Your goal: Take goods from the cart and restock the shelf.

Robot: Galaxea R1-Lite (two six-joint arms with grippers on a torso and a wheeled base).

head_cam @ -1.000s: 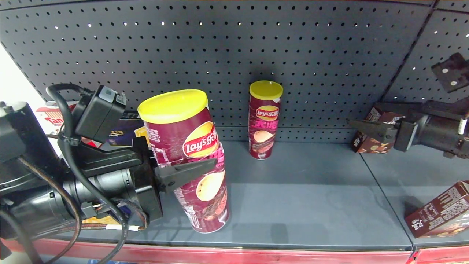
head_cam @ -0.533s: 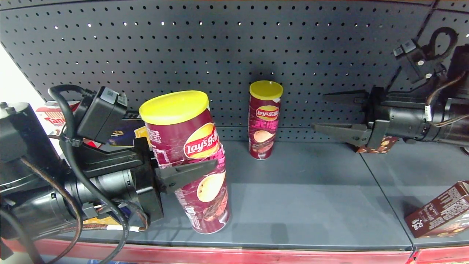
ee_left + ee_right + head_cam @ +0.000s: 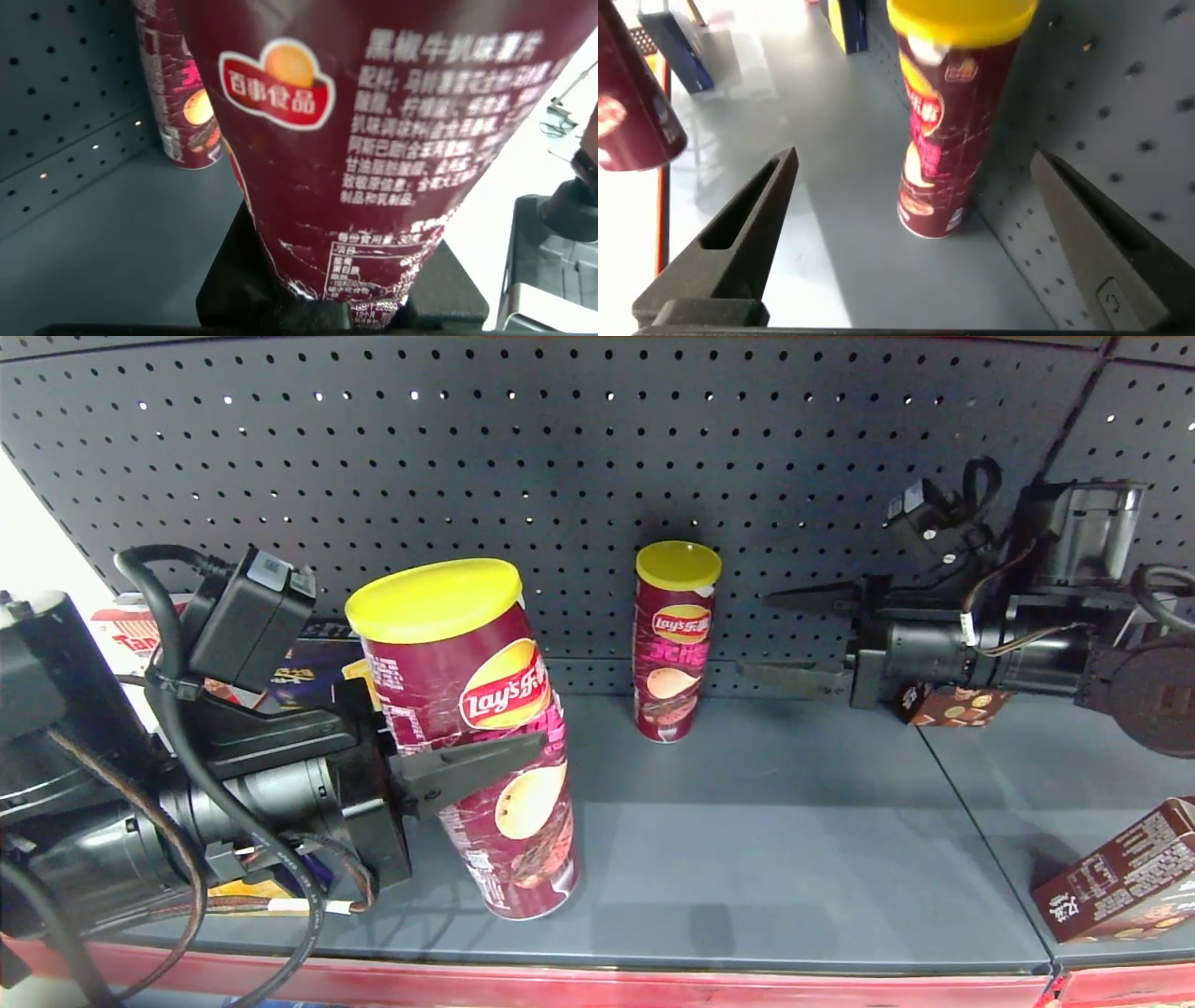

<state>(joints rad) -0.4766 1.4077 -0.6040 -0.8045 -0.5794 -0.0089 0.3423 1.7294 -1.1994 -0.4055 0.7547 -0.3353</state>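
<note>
Holding a chips can [image 3: 467,728] to stock the shelf [image 3: 766,859]
Head view: lower left, my left tool [image 3: 485,761] pinches the tilted chips can above the shelf front, for placing; my right tool [image 3: 754,633], spread, faces the standing can [image 3: 677,644] at centre. Left wrist view: chips can [image 3: 374,140] clamped. Right wrist view: standing can [image 3: 948,121] ahead, untouched.

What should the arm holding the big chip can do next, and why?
Probably stand it up straight: the left gripper is shut on the chip can, which leans with its base at the shelf front.
</note>
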